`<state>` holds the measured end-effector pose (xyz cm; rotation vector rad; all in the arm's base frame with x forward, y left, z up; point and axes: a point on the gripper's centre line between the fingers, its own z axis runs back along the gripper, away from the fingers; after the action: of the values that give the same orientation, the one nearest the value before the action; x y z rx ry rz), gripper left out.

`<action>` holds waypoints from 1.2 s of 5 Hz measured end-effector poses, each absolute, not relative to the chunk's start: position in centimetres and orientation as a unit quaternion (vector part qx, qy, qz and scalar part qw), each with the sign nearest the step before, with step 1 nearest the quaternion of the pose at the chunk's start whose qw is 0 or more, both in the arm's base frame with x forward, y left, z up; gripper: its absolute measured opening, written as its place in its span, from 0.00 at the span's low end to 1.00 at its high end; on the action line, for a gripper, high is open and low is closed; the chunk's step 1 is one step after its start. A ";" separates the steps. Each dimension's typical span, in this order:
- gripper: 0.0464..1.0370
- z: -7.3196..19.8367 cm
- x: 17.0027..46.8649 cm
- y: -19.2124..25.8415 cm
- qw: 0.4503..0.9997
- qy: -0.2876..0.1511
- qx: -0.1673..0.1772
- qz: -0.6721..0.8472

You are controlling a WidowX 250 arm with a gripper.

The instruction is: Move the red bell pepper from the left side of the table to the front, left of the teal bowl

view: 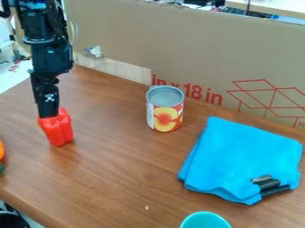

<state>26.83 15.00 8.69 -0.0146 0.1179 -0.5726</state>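
Pepper (58,130), bright red, ridged and tapering downward, is being pinched by a black two-finger gripper (50,115) at the left of a brown wood-grain table (113,169), tan cardboard (179,49) standing behind.

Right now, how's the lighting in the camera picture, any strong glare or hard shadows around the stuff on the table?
Camera view: soft, fairly even light on the wooden tabletop, no strong glare; small pale highlights on the red bell pepper; only faint shadowing near the folded blue cloth; the black claw is dark, with little detail to make out.
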 end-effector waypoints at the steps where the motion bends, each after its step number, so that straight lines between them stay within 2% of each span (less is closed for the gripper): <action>1: 0.96 8.5 26.8 15.1 0.958 0.061 -0.008 -0.280; 2: 0.93 8.4 26.9 15.1 0.958 0.060 -0.008 -0.279; 4: 0.34 8.2 27.0 15.0 0.960 0.060 -0.010 -0.272; 5: 0.14 8.1 27.1 15.0 0.960 0.065 -0.015 -0.272; 6: 0.07 8.1 27.1 14.6 0.958 0.077 -0.024 -0.276</action>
<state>27.12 14.59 8.08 -0.0492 0.1559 -0.5608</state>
